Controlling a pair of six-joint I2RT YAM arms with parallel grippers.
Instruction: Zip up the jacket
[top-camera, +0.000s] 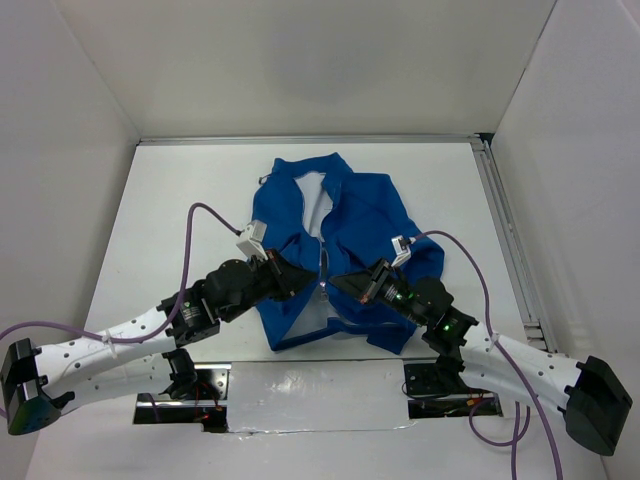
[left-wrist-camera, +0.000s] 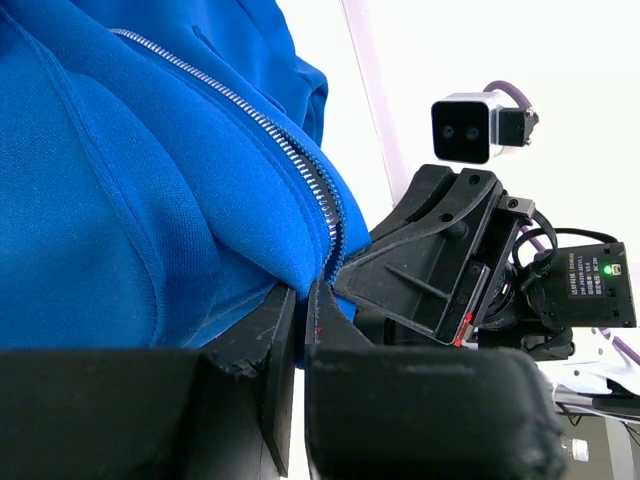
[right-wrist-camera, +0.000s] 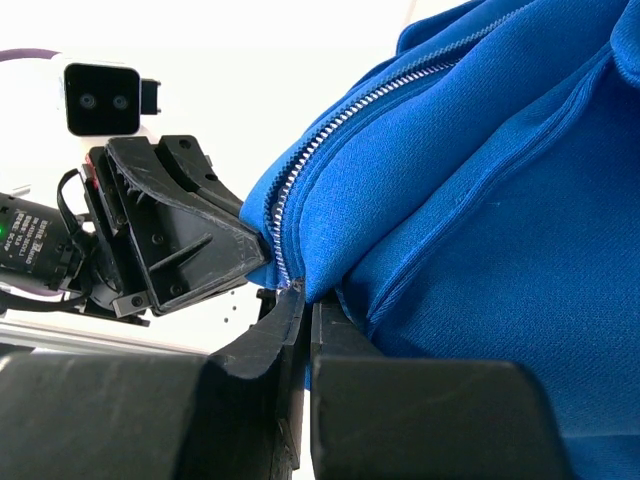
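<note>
The royal-blue jacket (top-camera: 345, 225) lies on the white table, collar at the far side, white lining showing at the neck. Its silvery zipper (top-camera: 323, 262) runs down the middle. My left gripper (top-camera: 304, 281) is shut on the jacket's left front edge beside the zipper teeth (left-wrist-camera: 318, 185), low on the front. My right gripper (top-camera: 340, 282) is shut on the right front edge next to its zipper teeth (right-wrist-camera: 300, 185). The two grippers face each other, almost touching, with the lifted fabric between them. Whether the zipper slider is there is hidden.
A metal rail (top-camera: 510, 240) runs along the table's right edge. White walls enclose the table on three sides. Purple cables (top-camera: 200, 225) loop from both wrists. The other arm's camera shows in each wrist view (left-wrist-camera: 470, 125).
</note>
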